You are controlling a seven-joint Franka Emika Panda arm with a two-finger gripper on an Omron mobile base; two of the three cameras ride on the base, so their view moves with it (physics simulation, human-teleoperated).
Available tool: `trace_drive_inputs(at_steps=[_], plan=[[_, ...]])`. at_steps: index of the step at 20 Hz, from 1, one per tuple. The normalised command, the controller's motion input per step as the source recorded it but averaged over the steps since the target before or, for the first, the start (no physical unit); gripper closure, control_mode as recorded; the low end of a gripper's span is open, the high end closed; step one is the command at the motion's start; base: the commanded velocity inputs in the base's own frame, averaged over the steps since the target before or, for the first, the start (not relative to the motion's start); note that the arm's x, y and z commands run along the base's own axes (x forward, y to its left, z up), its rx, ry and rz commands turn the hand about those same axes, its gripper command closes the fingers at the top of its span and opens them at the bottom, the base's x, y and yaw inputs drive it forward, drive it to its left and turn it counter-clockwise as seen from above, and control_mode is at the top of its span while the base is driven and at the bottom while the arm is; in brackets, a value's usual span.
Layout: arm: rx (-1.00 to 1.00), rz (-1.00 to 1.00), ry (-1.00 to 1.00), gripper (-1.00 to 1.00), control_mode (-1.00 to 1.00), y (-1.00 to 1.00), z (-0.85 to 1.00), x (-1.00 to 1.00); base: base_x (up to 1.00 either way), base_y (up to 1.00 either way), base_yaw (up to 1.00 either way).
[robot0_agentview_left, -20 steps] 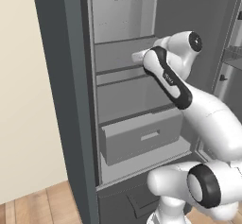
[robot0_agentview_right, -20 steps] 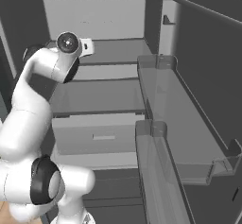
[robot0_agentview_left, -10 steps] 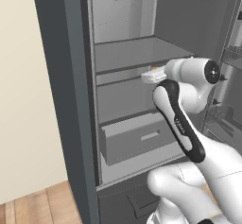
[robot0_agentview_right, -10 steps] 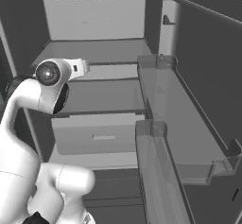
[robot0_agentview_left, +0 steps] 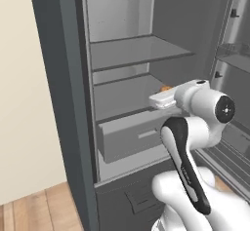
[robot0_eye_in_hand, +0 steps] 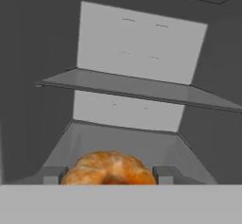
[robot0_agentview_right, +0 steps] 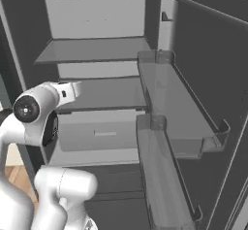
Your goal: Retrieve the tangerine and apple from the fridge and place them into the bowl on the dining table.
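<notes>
The fridge (robot0_agentview_left: 58, 79) stands open with light grey shelves inside. My gripper (robot0_eye_in_hand: 108, 176) is shut on the tangerine (robot0_eye_in_hand: 108, 167), a bright orange fruit whose sides touch the two fingertips (robot0_eye_in_hand: 53, 175). From the left base camera, a sliver of the tangerine (robot0_agentview_left: 166, 87) shows just above the white hand of the gripper (robot0_agentview_left: 163, 94), level with the middle shelf and above the drawer (robot0_agentview_left: 132, 135). The right base camera catches the hand of the gripper (robot0_agentview_right: 71, 91) in front of the same shelf. The apple, the bowl and the dining table are out of view.
The open fridge door carries two clear door bins (robot0_agentview_right: 167, 93) on the right, close beside the arm. An upper shelf (robot0_agentview_left: 136, 52) and the back wall lie ahead of the hand. Wooden floor (robot0_agentview_left: 39, 205) shows at lower left.
The arm has come down from the upper shelf level to the middle shelf level, its elbow swinging lower. The gripper's hold on the tangerine has stayed the same.
</notes>
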Motion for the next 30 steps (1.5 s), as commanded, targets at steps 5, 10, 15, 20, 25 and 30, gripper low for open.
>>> trace_drive_inputs(at_steps=[5, 10, 15, 20, 25, 30], plan=[[0.00, 0.00, 0.00, 1.00, 1.00, 0.00, 0.00, 0.00, -0.83, -0.19, -0.09], [0.00, 0.00, 0.00, 1.00, 1.00, 0.00, 0.00, 0.00, -0.70, 0.10, -0.01], [0.00, 0.00, 0.00, 1.00, 1.00, 0.00, 0.00, 0.00, -0.62, 0.72, 0.00], [0.00, 0.00, 0.00, 1.00, 1.00, 0.00, 0.00, 0.00, -0.84, 0.93, 0.00], [0.00, 0.00, 0.00, 1.00, 1.00, 0.00, 0.00, 0.00, -0.83, 1.00, 0.00], [0.00, 0.00, 0.00, 1.00, 1.00, 0.00, 0.00, 0.00, -0.72, 1.00, 0.32]])
